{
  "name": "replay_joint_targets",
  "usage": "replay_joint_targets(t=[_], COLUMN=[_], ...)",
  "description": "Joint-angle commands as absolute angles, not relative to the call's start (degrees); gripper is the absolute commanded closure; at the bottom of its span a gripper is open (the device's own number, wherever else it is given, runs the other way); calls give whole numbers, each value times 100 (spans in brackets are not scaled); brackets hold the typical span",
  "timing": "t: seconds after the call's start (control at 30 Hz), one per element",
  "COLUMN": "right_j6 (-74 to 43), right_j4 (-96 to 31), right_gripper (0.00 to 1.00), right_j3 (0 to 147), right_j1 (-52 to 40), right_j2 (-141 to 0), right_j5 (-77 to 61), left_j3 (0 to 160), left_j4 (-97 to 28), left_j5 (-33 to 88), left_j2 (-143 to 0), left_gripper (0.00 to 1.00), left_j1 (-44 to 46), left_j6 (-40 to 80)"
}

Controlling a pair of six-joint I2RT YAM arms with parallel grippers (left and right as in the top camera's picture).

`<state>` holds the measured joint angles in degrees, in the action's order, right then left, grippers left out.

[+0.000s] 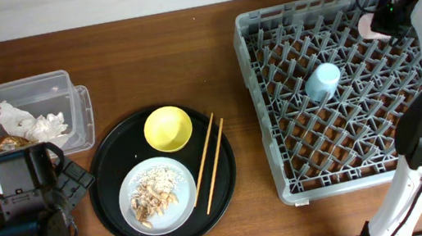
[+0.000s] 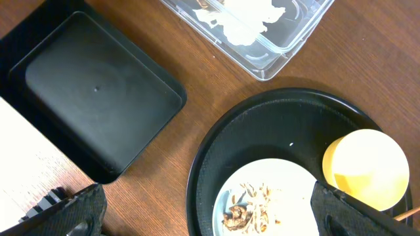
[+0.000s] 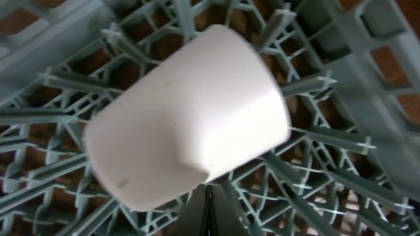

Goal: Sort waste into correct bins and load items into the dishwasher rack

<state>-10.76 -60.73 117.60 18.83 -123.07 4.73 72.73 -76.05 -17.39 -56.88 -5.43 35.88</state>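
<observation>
Left claw [image 2: 207, 213] hung wide apart by the one black bin [image 2: 92, 98]. On the tray [image 1: 112, 206] sat one plate [image 1: 156, 196], one bowl [image 1: 168, 129] and two chopsticks [image 1: 209, 164]. One tub [image 1: 65, 80] held tissue [image 1: 25, 121]. The rack [image 1: 276, 109] held one blue cup [image 1: 322, 81] and one pink cup. Right claw [image 3: 207, 203], shut and empty, was by the pink cup [image 3: 184, 111] at the far corner. Next: open the claw.

Rack [image 1: 257, 103]: grey, open grid pattern. Blue cup [image 1: 323, 81]: light blue, plain. Pink cup [image 3: 187, 118]: pale pink, plain. Bowl [image 1: 168, 128]: yellow. Plate [image 1: 184, 206]: pale grey. Scraps [image 1: 154, 194]: beige. Chopsticks [image 1: 211, 163]: light wood. Tray [image 1: 112, 181] and bin [image 2: 92, 105]: black. Tub [image 1: 71, 113]: clear. Tissue [image 1: 30, 123]: white. Table [image 1: 144, 53]: brown wood grain.
</observation>
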Motion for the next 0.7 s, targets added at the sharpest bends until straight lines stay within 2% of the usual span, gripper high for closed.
replay_joint_targets(t=[0.0, 0.2, 0.67], right_j6=[-1140, -1120, -1140], right_j4=[-6119, -6195, -6018], right_gripper=[96, 96, 96], right_j3=[11834, 11828, 11841], right_j1=[2174, 2484, 2421], right_j2=[-12339, -12405, -12296], right_j5=[628, 604, 209], left_j3=[7334, 7334, 7334], left_j4=[-7599, -7599, -7599], left_j5=[-1780, -1780, -1780], left_j2=[-5693, -5693, -5693], left_gripper=[1, 1, 1], left_j1=[-576, -576, -576], left_j6=[3645, 3645, 3645])
